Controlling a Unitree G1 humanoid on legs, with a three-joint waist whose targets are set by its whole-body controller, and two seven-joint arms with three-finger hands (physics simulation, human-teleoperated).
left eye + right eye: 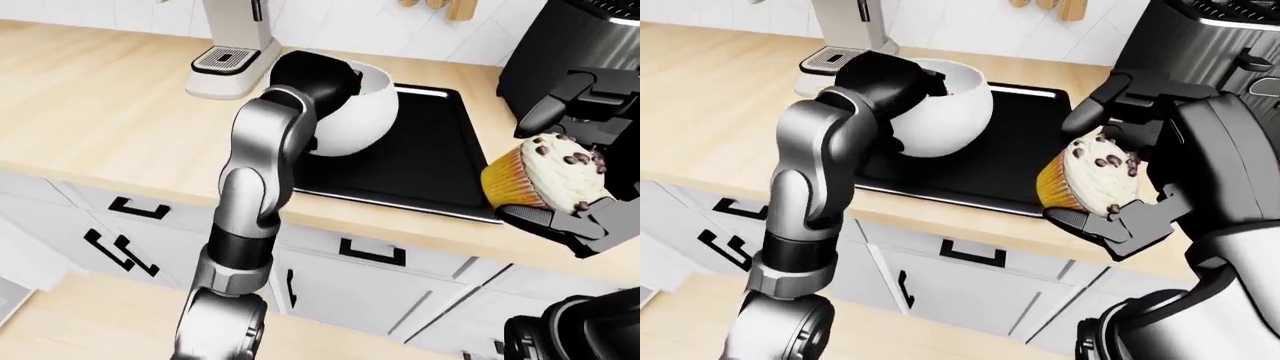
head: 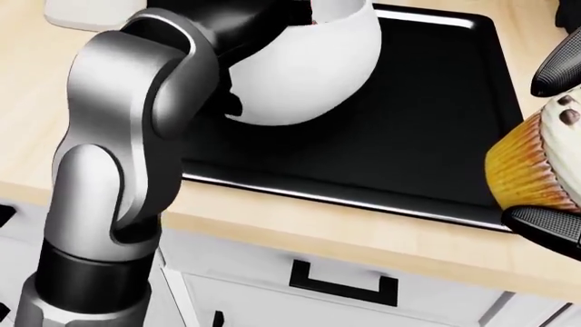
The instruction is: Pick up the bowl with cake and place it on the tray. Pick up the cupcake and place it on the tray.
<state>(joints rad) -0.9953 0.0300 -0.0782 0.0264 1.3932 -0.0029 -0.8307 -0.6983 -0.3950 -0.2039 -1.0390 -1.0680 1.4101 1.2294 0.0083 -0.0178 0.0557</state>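
A white bowl (image 1: pixel 355 112) is held tilted over the left part of the black tray (image 1: pixel 430 161); whether it touches the tray cannot be told. My left hand (image 1: pixel 318 81) is shut on the bowl's rim, fingers over the edge. The cake inside is mostly hidden. My right hand (image 1: pixel 1110 161) is shut on a cupcake (image 1: pixel 1092 178) with an orange wrapper, white frosting and chocolate chips, held above the tray's right near edge. The cupcake also shows in the head view (image 2: pixel 540 167).
A white coffee machine (image 1: pixel 235 45) stands on the wooden counter (image 1: pixel 90 112) at the upper left of the tray. A black appliance (image 1: pixel 575 52) stands at the upper right. White drawers with black handles (image 1: pixel 372 253) lie below the counter.
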